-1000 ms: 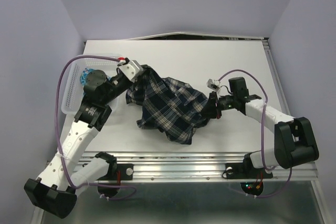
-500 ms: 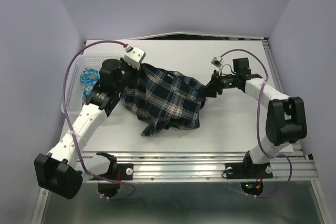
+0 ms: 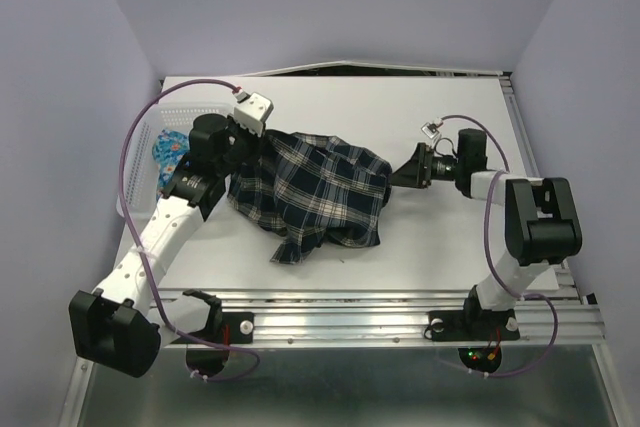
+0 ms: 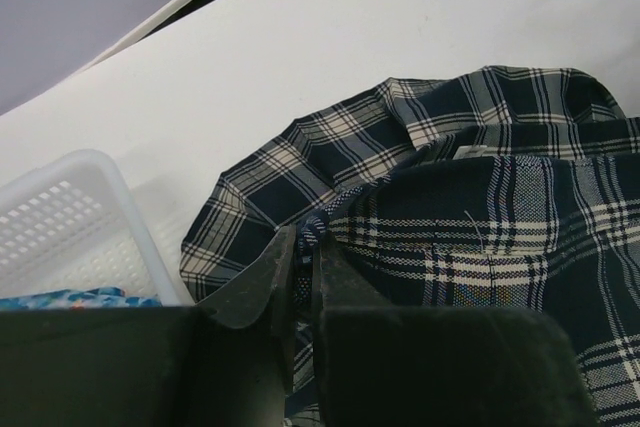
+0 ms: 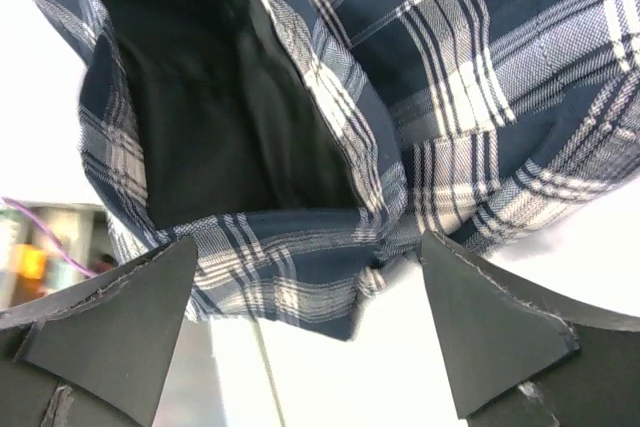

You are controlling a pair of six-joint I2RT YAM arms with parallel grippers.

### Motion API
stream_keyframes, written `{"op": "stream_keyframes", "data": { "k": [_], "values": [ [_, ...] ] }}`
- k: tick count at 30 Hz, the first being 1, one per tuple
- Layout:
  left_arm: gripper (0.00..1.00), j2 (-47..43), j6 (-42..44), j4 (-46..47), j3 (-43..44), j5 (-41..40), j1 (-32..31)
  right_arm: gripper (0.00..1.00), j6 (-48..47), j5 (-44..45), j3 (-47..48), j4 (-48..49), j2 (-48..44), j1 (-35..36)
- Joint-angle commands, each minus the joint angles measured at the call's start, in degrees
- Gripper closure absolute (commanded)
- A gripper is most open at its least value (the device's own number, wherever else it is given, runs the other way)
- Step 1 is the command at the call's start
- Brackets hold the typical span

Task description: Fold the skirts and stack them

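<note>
Step in hand, flattening before the first fold: plaid skirt [image 3: 315, 192] bunched mid-table, left gripper [image 4: 300, 267] pinched on its far-left edge by the basket [image 3: 135, 182] holding the floral skirt [image 3: 168, 150], right gripper [image 3: 398, 175] spread empty at its right hem; next I'd grip there and pull flat.

Overhead view: bright, even light from above; white table [image 3: 440, 237] near washed out, soft faint shadows beside the plaid skirt [image 3: 310, 197]. Left wrist view — cloth sharp, own fingers [image 4: 250, 287] dark and blurred. Right wrist view: cloth crisp, lower-left background smeared, table overexposed.
</note>
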Motion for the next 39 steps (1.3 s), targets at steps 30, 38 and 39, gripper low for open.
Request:
{"op": "stream_keyframes", "data": {
  "k": [30, 38, 39],
  "values": [
    [1.0, 3.36, -2.46, 3.41, 2.44, 8.55, 4.15, 0.0, 61.19, 3.18, -9.4, 96.27, 24.42, 3.95],
    [1.0, 6.08, -3.69, 1.04, 4.54, 5.48, 5.12, 0.09, 66.45, 2.21, -8.69, 96.18, 17.93, 2.46],
    [1.0, 6.95, -3.87, -0.27, 5.24, 3.39, 5.12, 0.1, 67.33, 2.48, -8.61, 96.18, 17.23, 2.46]
  ]
}}
